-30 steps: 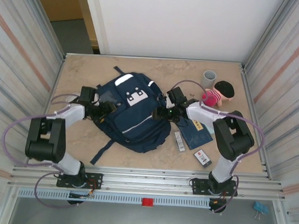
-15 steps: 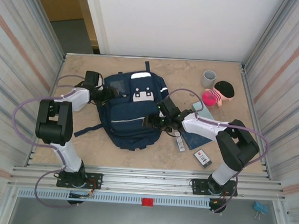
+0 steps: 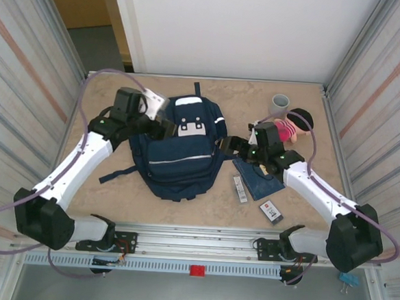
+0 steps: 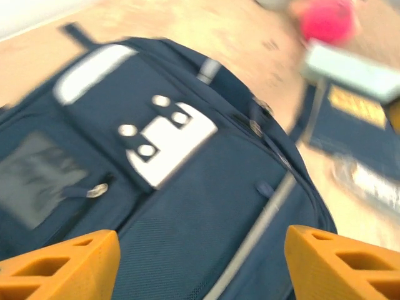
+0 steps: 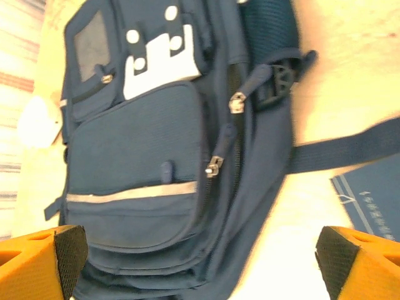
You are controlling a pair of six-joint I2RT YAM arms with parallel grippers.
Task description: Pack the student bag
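Right now the student bag (image 3: 179, 155) lies flat in the middle of the worktop (image 3: 114, 206), with its front side up. Its top end points to the far wall. It has a white patch (image 3: 186, 127) near the top and a thin pale stripe (image 3: 175, 160) across the front pocket. A dark strap (image 3: 116, 175) sticks out on its left side.

The left pincer (image 3: 162, 128) hangs over the top left part of the bag. In the left wrist view its orange fingers (image 4: 59, 265) stand wide apart, with nothing between them, and the bag is below.

The right pincer (image 3: 228, 146) is just beside the bag's right edge. In the right wrist view its fingers (image 5: 44, 262) are wide apart too and hold nothing. That view looks down on the front pocket and two zip pulls (image 5: 236, 102).

To the right of the bag lies a dark blue book (image 3: 259, 181), with a long thin thing (image 3: 240, 189) beside it and a small white box (image 3: 271, 211) near the front edge. A grey cup (image 3: 280, 101) and a doll (image 3: 296, 122) sit at the far right
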